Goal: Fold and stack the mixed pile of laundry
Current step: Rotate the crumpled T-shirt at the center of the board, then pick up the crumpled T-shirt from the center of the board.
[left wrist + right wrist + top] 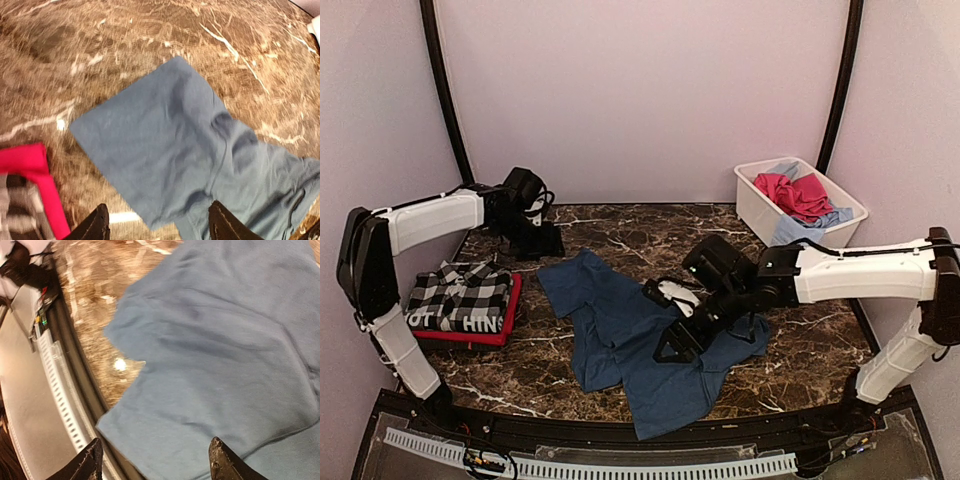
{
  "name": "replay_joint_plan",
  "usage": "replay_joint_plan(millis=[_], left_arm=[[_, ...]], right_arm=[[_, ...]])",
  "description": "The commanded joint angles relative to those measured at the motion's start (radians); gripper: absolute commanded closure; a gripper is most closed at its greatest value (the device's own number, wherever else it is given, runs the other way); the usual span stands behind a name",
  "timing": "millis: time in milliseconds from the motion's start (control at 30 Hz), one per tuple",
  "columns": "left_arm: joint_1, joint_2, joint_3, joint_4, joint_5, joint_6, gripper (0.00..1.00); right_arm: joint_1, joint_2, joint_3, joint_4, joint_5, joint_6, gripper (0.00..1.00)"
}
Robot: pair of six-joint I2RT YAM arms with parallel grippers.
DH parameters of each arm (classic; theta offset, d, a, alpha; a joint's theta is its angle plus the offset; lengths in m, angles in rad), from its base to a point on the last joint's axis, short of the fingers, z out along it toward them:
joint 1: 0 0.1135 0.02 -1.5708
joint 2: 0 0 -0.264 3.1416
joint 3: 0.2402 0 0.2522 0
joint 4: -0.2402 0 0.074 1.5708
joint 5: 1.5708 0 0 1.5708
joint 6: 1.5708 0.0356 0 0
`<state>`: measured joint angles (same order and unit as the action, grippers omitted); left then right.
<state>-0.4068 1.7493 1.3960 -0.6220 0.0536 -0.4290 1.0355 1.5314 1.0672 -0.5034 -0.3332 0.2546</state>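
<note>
A navy blue tee lies spread and rumpled on the marble table's middle. It also fills the left wrist view and the right wrist view. A folded black-and-white checked garment lies on a folded red tee at the left; the red tee's edge shows in the left wrist view. My left gripper is open and empty, above the table just behind the tee's far left sleeve. My right gripper is open and empty, low over the tee's right half.
A white plastic tub at the back right holds pink and light blue pieces. The table's near edge has a black rim and a white slotted strip, also in the right wrist view.
</note>
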Motion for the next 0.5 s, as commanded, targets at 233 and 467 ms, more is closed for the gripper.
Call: replay_joint_plan(millis=[233,467], left_arm=[[-0.001,-0.208,-0.217,0.011,0.075,-0.036,0.32],[-0.002,-0.209,-0.227,0.008,0.086,-0.036,0.32]], right_arm=[[0.353,0.236,0.094,-0.042,0.143,-0.057,0.49],[0.427,0.325,0.157,-0.055,0.153,-0.059,0.56]])
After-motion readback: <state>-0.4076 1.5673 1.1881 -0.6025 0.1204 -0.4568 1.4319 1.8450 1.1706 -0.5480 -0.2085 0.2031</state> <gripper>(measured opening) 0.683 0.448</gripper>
